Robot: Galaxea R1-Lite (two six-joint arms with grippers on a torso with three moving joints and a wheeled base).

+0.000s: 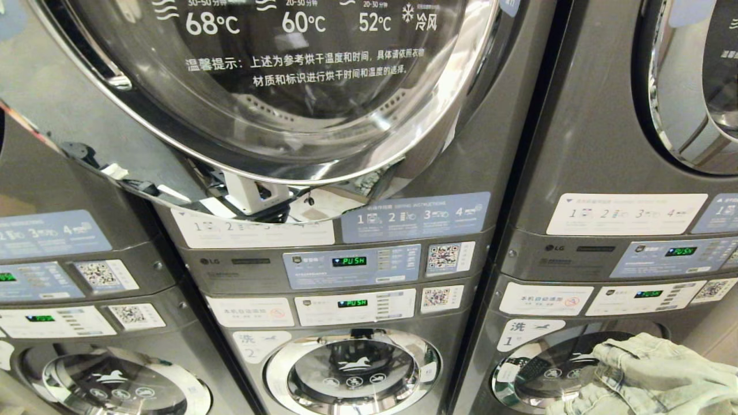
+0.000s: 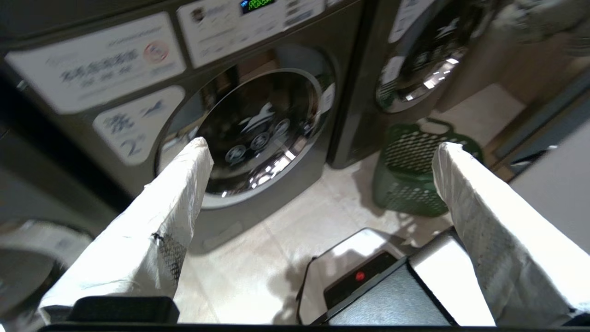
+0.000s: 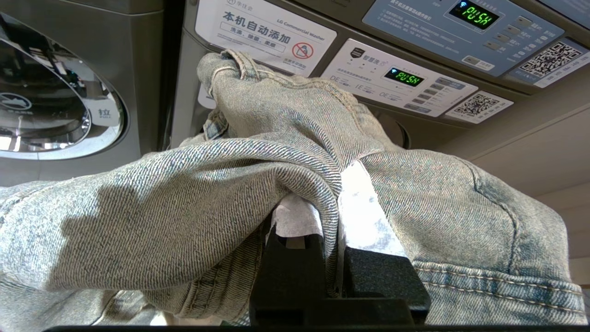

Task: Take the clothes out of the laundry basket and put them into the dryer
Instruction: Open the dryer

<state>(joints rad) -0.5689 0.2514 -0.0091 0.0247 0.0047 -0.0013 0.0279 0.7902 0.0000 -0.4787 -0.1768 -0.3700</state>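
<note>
right hand (image 3: 329, 203) clamped on denim garment (image 3: 286, 152) draped over it | left hand (image 2: 322, 147) spread wide, empty | denim soft, heavy, floppy; grip thick fold

Rough faded denim garment (image 3: 193, 193), glossy chrome dryer door (image 1: 277, 115), perforated plastic basket (image 2: 410, 170)

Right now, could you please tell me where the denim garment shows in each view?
Head view: denim garment, bottom right corner.
Left wrist view: pale blur at top right, likely it.
Right wrist view: fills the foreground, draped over the right tool.
Shared landmark: green PUSH display.
</note>
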